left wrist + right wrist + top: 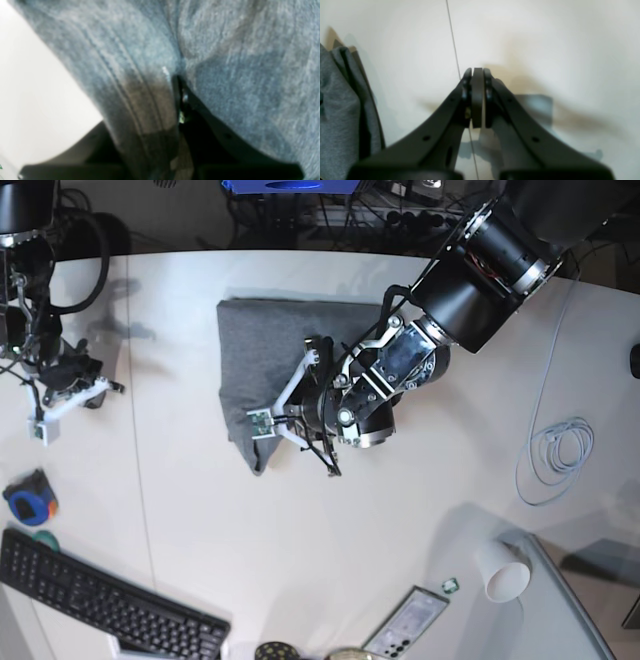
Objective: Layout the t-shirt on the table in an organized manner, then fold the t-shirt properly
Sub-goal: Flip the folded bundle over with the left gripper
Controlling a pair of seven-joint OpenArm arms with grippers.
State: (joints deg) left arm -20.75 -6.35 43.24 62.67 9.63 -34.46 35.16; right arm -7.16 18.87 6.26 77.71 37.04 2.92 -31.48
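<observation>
The tabletop (300, 560) is filling most of the base view, with the shirt (262, 340) lying in the upper middle of that frame as a compact grey block, already doubled over on itself rather than spread flat. So the folding stage is judged to be under way, not the laying-out. The left arm (480, 270) is reaching in from the upper right of the frame, and the left gripper (285, 420) is sitting at the lower corner of the block, where a point of cloth is sticking out toward the bottom. The right gripper (65, 395) is hanging well apart at the left edge of the frame, over bare tabletop.

The next move probably calls for carrying the pinched edge across the block and laying it down square, without dragging the layers beneath out of line; the right arm may be needed to pin the far side.

The left wrist view is showing what the base view cannot: grey knit is bunching on both sides of the dark jaws, which are standing narrow with a seamed fold caught between them. The right wrist view is showing its jaws pressed together on nothing, a thin seam line in the tabletop running under them, and a fold of shirt at the left edge of that frame.
</observation>
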